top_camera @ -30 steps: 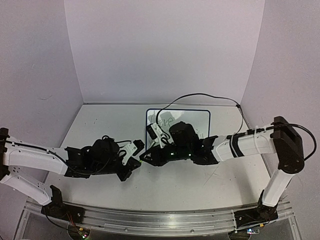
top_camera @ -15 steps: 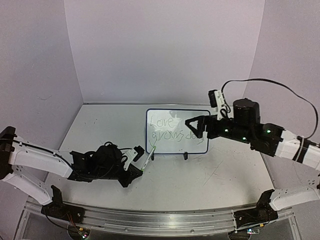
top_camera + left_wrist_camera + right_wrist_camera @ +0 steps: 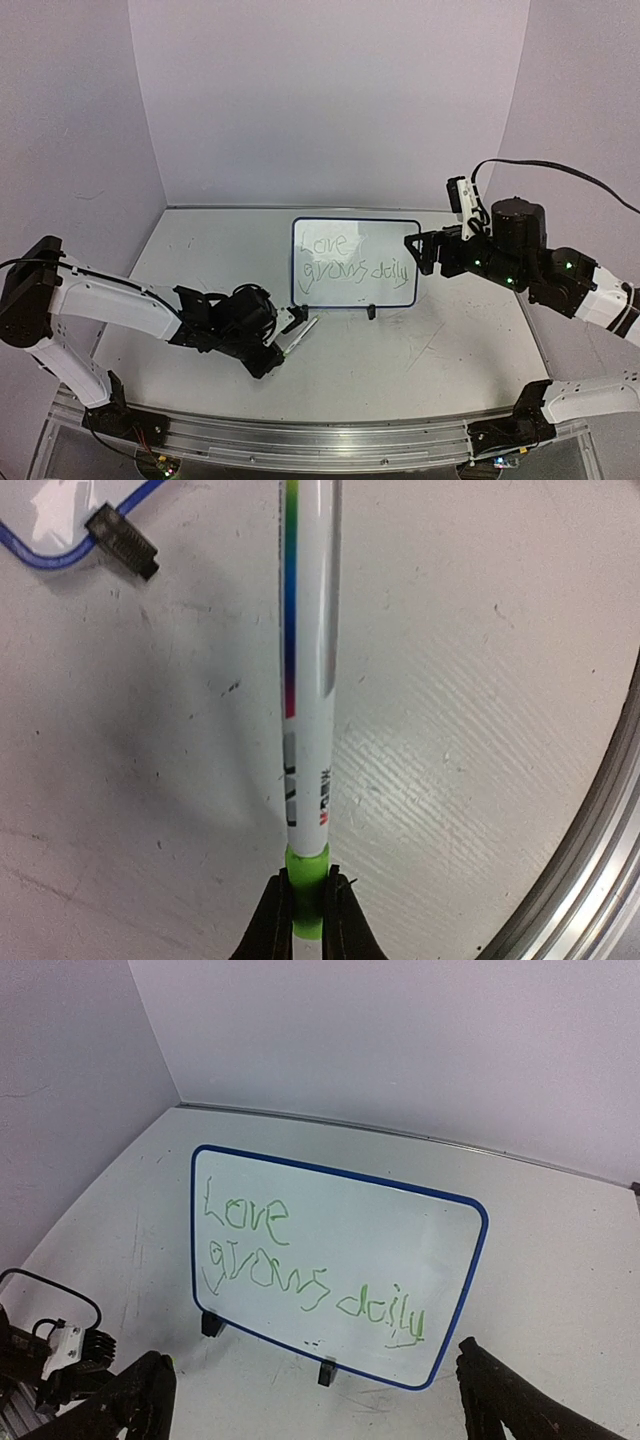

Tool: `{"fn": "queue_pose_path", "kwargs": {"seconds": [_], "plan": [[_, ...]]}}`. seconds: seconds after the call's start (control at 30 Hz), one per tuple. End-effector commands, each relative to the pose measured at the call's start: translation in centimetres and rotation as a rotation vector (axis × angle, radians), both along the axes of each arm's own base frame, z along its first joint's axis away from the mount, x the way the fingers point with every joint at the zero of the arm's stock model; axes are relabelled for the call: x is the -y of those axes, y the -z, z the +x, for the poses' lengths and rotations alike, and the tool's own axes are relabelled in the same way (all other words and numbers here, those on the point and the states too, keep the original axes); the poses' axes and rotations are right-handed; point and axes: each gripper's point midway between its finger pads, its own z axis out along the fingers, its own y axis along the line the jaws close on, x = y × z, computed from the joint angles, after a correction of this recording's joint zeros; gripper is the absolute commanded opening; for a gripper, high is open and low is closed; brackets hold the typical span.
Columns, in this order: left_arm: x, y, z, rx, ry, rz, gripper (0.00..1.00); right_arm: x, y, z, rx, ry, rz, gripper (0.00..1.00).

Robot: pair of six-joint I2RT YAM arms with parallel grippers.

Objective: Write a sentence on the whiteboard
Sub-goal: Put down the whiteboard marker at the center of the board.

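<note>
The whiteboard (image 3: 385, 240) stands upright on two black feet at the middle of the table, its face to the arms. The sentence (image 3: 350, 262) on it reads "Love grows daily" in green, in two lines. In the right wrist view the whiteboard (image 3: 380, 1230) and the sentence (image 3: 300, 1270) show in full. My left gripper (image 3: 283, 345) is low over the table, in front of the board's left corner. It is shut on the green end of a white marker (image 3: 308, 660), as the left gripper (image 3: 308, 895) shows close up. My right gripper (image 3: 418, 250) hangs open by the board's right edge, and in its own view the right gripper (image 3: 314, 1353) is empty.
A metal rail (image 3: 320, 435) runs along the near table edge and shows as a rail (image 3: 600, 860) close to the marker. Purple walls close off the back and sides. A black cable (image 3: 560, 170) loops above the right arm. One board foot (image 3: 122, 542) lies near the marker.
The right arm pulled back from over the table's middle to the right, and its jaws opened. The left gripper shifted right and nearer with the marker. The whole sentence now shows.
</note>
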Motion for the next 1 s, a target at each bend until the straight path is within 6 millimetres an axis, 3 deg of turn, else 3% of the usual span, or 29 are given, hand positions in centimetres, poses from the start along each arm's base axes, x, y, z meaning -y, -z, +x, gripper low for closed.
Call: {"fn": "queue_pose_path", "kwargs": {"seconds": [0.0,0.13,0.3,0.47,0.57,0.7,0.77,0.87,0.97], "plan": [[-2.8,1.7,-1.5,-0.117,-0.093,0.097,0.0,0.5,-0.3,0.4,0.025,0.024,-0.029,0.98],[-3.9,3.2,-1.7,-0.169,-0.135,0.225,0.0,0.4,-0.5,0.6,0.031,0.025,-0.034,0.98],[-4.6,3.7,-2.4,-0.206,-0.154,0.248,0.05,0.8,-1.5,0.6,0.061,0.037,-0.038,0.98],[-5.2,3.5,-1.8,-0.185,-0.197,0.274,0.27,1.4,-2.1,0.6,0.078,0.054,-0.05,0.98],[-4.6,1.9,-1.1,-0.153,-0.221,0.231,0.36,1.6,-2.4,0.5,0.083,0.059,-0.056,0.98],[-3.3,-2.3,0.1,-0.088,-0.242,0.122,0.44,2.4,-3.0,0.5,0.098,0.085,-0.075,0.98],[-2.4,-5.9,0.9,-0.042,-0.25,0.032,0.48,3.2,-3.8,0.5,0.114,0.115,-0.088,0.98],[-1.5,-12.9,2.5,0.068,-0.278,-0.124,0.58,4.6,-5.7,0.4,0.15,0.162,-0.101,0.98],[-1.8,-22.4,4.6,0.243,-0.34,-0.31,0.67,6.0,-8.5,-0.1,0.197,0.199,-0.089,0.98]]}}
